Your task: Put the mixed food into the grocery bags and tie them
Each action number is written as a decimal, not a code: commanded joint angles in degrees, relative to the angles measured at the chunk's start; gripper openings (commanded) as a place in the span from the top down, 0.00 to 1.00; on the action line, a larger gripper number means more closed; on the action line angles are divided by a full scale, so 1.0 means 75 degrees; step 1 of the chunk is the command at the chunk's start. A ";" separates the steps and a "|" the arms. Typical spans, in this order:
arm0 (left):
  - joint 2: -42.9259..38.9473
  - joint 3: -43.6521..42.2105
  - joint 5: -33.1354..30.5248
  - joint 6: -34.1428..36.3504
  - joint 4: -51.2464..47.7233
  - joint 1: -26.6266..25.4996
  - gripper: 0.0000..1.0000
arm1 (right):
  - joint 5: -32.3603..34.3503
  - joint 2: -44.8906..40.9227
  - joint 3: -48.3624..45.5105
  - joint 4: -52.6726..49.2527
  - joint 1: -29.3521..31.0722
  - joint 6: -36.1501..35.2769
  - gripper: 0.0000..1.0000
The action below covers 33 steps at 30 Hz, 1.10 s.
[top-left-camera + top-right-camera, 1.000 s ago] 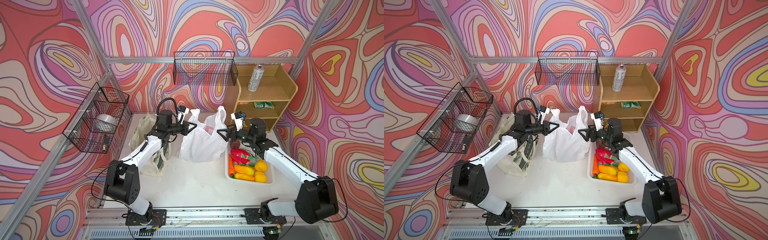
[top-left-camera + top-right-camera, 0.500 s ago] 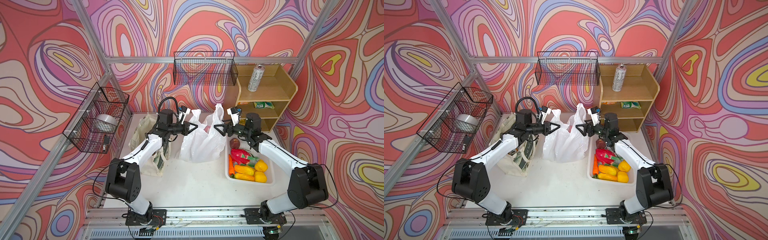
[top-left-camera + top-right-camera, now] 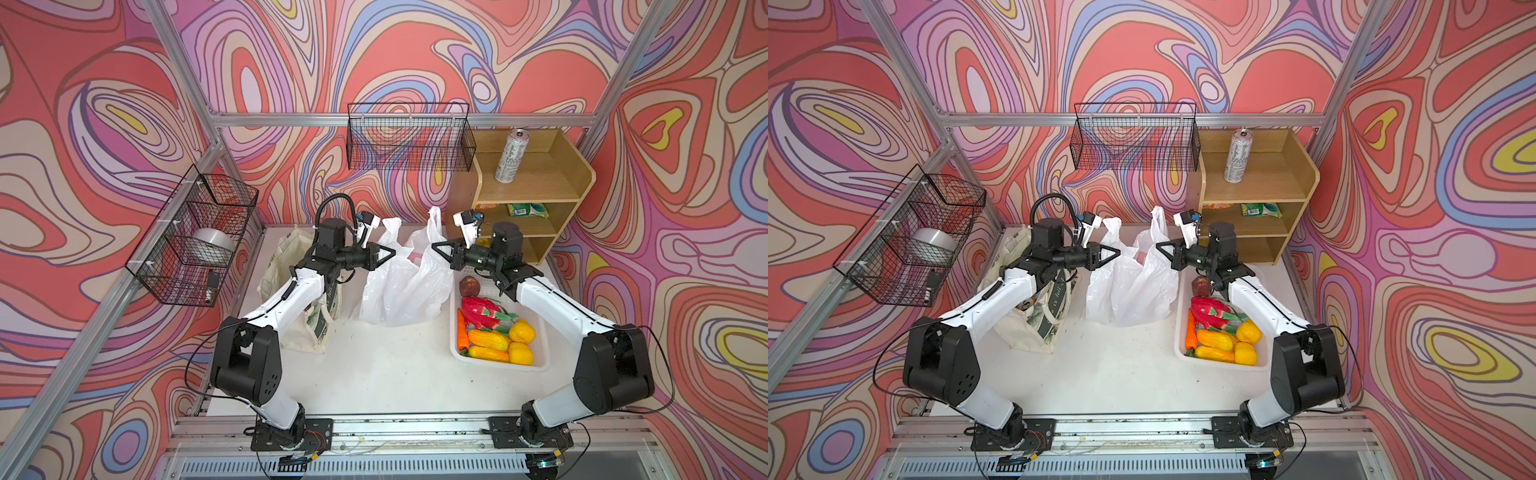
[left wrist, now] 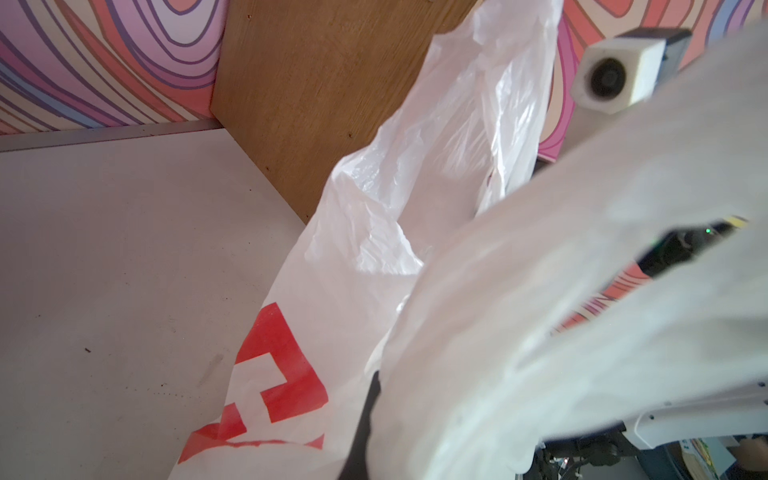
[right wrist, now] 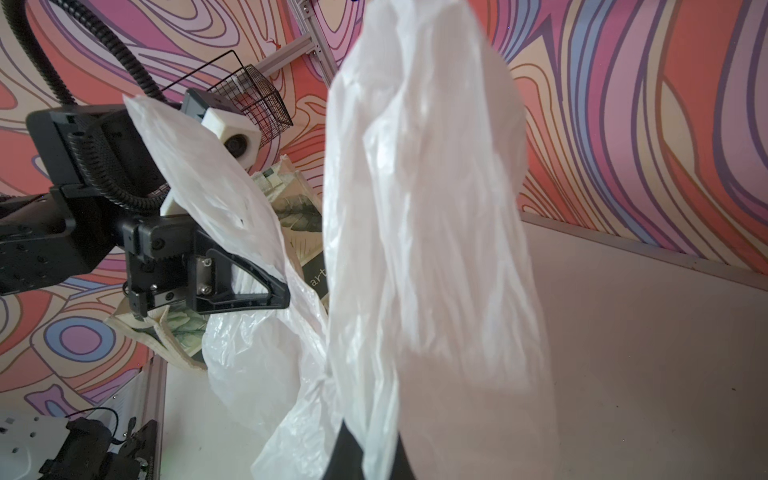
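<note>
The white plastic bag [image 3: 405, 286] now has its basket-side handle pinched in the closed right end effector [image 3: 435, 248], which stood open by the white basket [image 3: 498, 362] a second ago. The left end effector [image 3: 392, 252] stays clamped on the other handle. The bag stands crumpled on the tabletop [image 3: 386, 374] beside the basket, loops upright.

Visitor: What sort of place is this?

Me: A robot lab cell. I am bolted to an aluminium rail [image 3: 415, 428] at six o'clock of a white table [image 3: 395, 374], boxed in by swirl-printed panels [image 3: 415, 50] on an aluminium frame [image 3: 291, 120].

Visitor: Furnishings?

Me: A wire basket [image 3: 195, 241] at nine o'clock, a second wire basket [image 3: 409, 137] at twelve, a wooden shelf [image 3: 544, 185] at one.
</note>
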 commanded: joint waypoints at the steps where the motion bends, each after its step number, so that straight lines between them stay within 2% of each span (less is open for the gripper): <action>1: -0.0397 -0.0237 -0.0423 -0.0507 0.0297 0.0034 1.00 | -0.0018 -0.0606 -0.0396 0.0002 -0.0030 0.0203 1.00; 4: -0.0689 -0.0515 -0.0617 -0.0574 0.0356 0.0025 1.00 | 0.0160 -0.1032 -0.0584 -0.0575 -0.0030 -0.0080 1.00; 8: -0.0817 -0.0653 0.0076 -0.0510 0.0607 0.0019 1.00 | 0.0592 -0.1446 -0.0836 -0.1034 -0.0026 -0.0293 1.00; 9: -0.0815 -0.0661 0.0178 -0.0538 0.0678 0.0019 1.00 | 0.0730 -0.1540 -0.0925 -0.1034 -0.0029 -0.0306 0.94; 10: -0.0810 -0.0691 0.0226 -0.0573 0.0755 0.0023 1.00 | 0.0904 -0.1625 -0.1004 -0.1039 -0.0029 -0.0334 0.79; 11: -0.0804 -0.0710 0.0244 -0.0596 0.0827 0.0035 1.00 | 0.1081 -0.1689 -0.1074 -0.1031 -0.0024 -0.0381 0.57; 12: -0.0779 -0.0706 0.0282 -0.0616 0.0871 0.0020 1.00 | 0.1227 -0.1724 -0.1107 -0.1046 -0.0029 -0.0417 0.46; 13: -0.0747 -0.0715 0.0361 -0.0650 0.0935 0.0027 1.00 | 0.1390 -0.1742 -0.1114 -0.1064 -0.0029 -0.0470 0.40; 15: -0.0650 -0.0657 0.0488 -0.0692 0.0990 0.0027 1.00 | 0.1653 -0.1722 -0.1111 -0.1121 -0.0030 -0.0604 0.34; 20: -0.0433 -0.0535 0.0718 -0.0701 0.1034 0.0029 1.00 | 0.2208 -0.1652 -0.1225 -0.0805 -0.0059 -0.0660 0.30; 26: -0.0258 -0.0357 0.0838 -0.0567 0.0880 0.0037 1.00 | 0.2078 -0.1272 -0.1058 -0.0350 -0.0160 -0.0475 0.26; 33: -0.0043 -0.0100 0.1048 -0.0390 0.0652 0.0023 1.00 | 0.0914 -0.0644 -0.0414 -0.0231 -0.0244 -0.0380 0.24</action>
